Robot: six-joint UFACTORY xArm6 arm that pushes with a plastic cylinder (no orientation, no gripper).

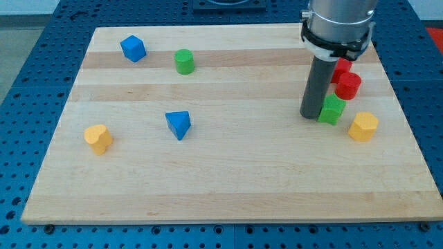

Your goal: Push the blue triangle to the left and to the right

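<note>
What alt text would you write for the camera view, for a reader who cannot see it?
My tip rests at the view's right of a wooden board, touching a green block, far from the blue triangle near the middle. Red blocks, two yellow blocks, a blue cube and a green cylinder lie scattered.

There are no words, numbers, labels or signs to read anywhere. The wooden surface (228,187) is plain, and so are the coloured blocks on it. The dark rod above the surface has no writing on it either.
</note>
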